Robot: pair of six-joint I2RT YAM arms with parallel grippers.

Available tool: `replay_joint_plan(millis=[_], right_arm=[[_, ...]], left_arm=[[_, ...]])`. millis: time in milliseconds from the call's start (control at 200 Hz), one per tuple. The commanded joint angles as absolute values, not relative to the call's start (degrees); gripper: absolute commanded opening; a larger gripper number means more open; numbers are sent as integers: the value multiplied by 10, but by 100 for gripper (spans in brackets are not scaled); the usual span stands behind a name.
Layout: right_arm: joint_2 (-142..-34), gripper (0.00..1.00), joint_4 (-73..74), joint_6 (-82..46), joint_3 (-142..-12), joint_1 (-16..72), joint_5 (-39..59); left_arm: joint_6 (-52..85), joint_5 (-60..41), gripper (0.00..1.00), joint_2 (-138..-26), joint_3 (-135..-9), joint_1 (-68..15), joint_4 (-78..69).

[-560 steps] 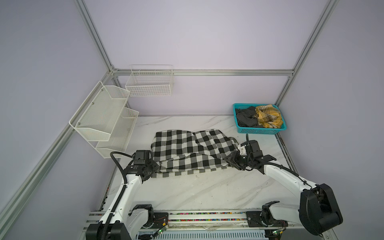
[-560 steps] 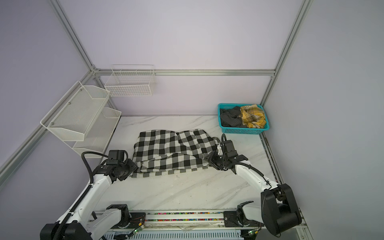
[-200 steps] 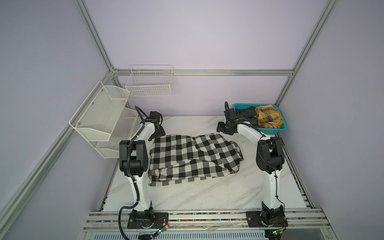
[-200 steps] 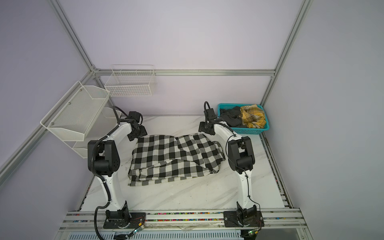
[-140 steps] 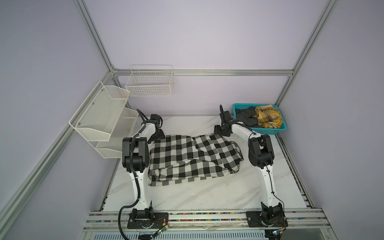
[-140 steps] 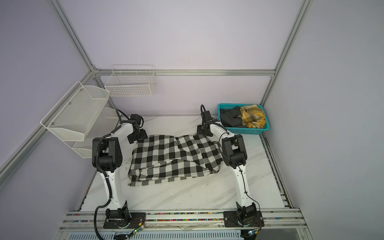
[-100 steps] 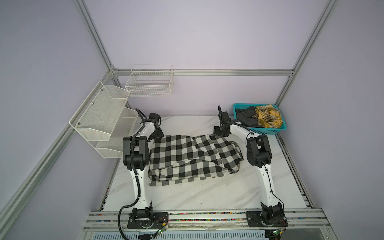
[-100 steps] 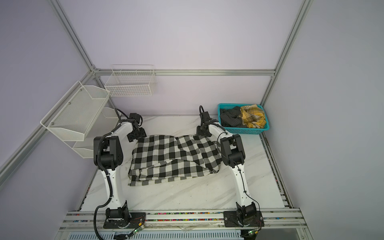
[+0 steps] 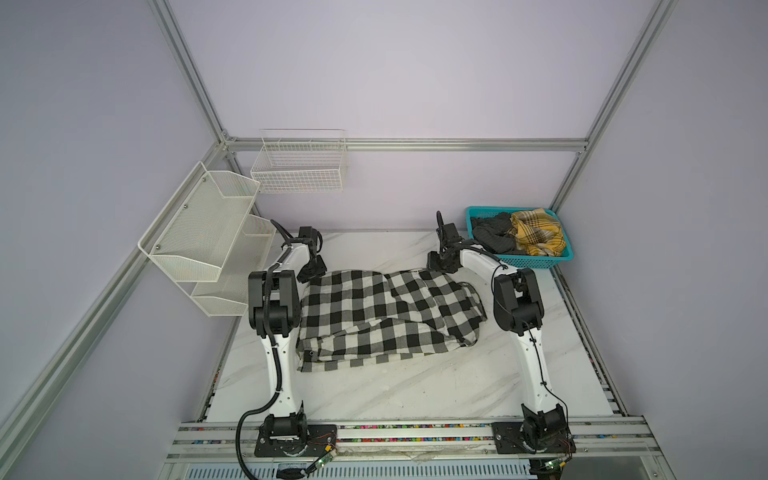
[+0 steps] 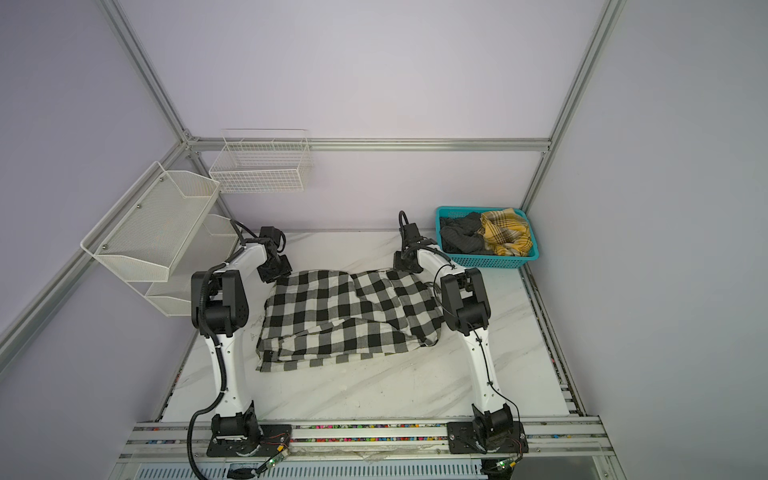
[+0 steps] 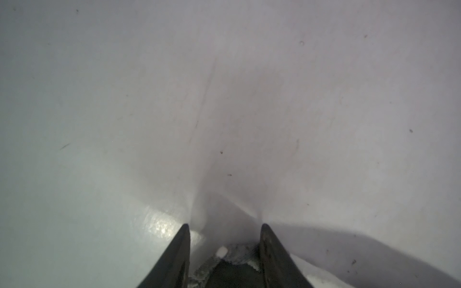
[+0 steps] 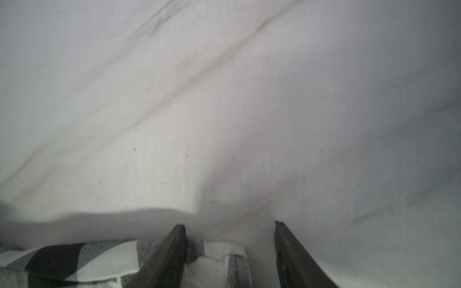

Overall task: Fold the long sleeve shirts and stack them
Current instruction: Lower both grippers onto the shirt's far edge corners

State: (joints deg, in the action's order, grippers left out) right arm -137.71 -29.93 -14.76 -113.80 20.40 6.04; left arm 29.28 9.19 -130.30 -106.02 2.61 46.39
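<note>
shirt (image 9: 386, 316) on table (image 9: 415, 386), basket (image 9: 536, 261) rear right

The left arm (image 9: 279, 368) and right arm (image 9: 535, 363) are white tubes with bulky black joint housings (image 9: 272, 309) and black base plates (image 9: 266, 446). Black cables (image 9: 238, 436) trail along them. On the left gripper (image 11: 225, 225), the fingers (image 11: 174, 256) are dark tapered blades.

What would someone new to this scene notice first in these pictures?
The big black-and-white checked shirt lying rumpled on the marble table, with the left end effector and right end effector at its far corners. Next, the teal basket of dark and yellow clothes in the far right corner.
</note>
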Motion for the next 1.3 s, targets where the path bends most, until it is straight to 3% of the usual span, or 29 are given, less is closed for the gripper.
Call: replay_joint_plan(millis=[0, 120, 170, 235, 260, 400, 725, 1095, 1295], right_arm=[[-1374, 60, -330, -154, -1114, 206, 45], [-1382, 59, -334, -151, -1111, 205, 44], [-1384, 59, -336, -143, -1112, 205, 42], [-1387, 54, -340, -141, -1115, 206, 35], [-1388, 49, -342, -141, -1117, 206, 32], [-1378, 0, -344, -144, -1121, 206, 14], [-1280, 0, -335, -178, -1104, 198, -31], [-1218, 0, -301, -215, -1006, 169, -43], [-1272, 0, -304, -200, -1037, 168, 61]], left_arm=[[300, 83, 30, -1259, -1062, 30, 462], [300, 77, 5, -1266, -1063, 30, 462], [302, 75, 0, -1262, -1061, 30, 462], [307, 76, 0, -1256, -1056, 30, 459], [308, 77, 0, -1252, -1054, 30, 457], [312, 78, 0, -1228, -1042, 30, 447], [313, 127, 0, -1136, -966, 34, 395], [317, 145, 0, -1141, -942, 47, 389], [314, 85, 0, -1180, -971, 47, 384]])
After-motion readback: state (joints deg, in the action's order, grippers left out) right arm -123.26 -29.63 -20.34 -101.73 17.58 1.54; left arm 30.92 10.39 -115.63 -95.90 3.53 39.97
